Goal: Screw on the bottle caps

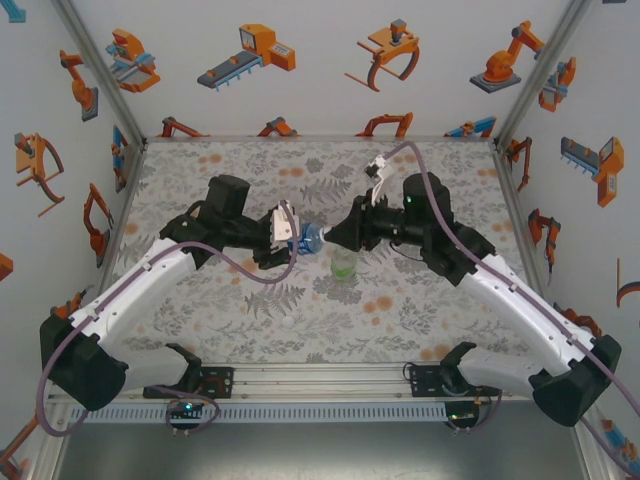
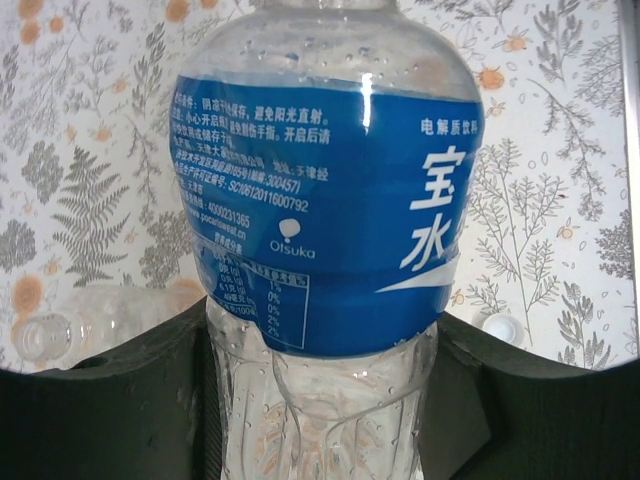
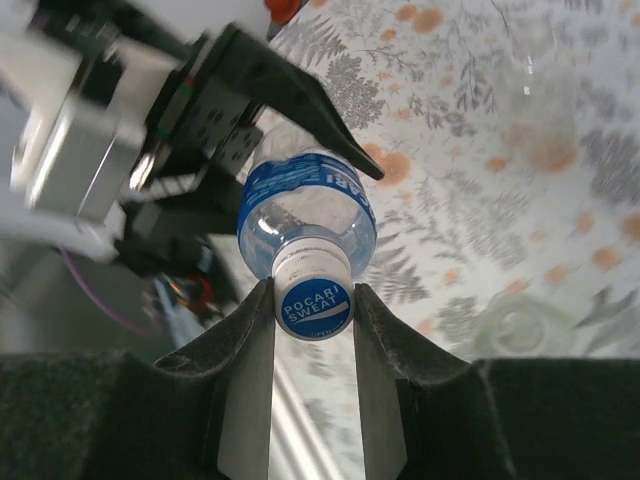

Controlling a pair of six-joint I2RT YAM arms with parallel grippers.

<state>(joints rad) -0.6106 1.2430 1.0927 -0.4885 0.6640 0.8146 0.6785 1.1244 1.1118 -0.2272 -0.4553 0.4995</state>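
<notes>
Glossy clear plastic bottle [image 2: 320, 60], shiny blue label [image 2: 330, 220], smooth cap [image 3: 315, 308], matt printed tabletop [image 1: 420, 310].

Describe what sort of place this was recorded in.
Probably a purpose-built robot test booth, not a home or shop: walls printed with orange robot cartoons, a leaf-patterned tabletop, and a left arm and right arm bolted to a front rail.

Blue-labelled bottle [image 3: 305, 205] tilted, blue cap [image 3: 316, 308] on.
</notes>
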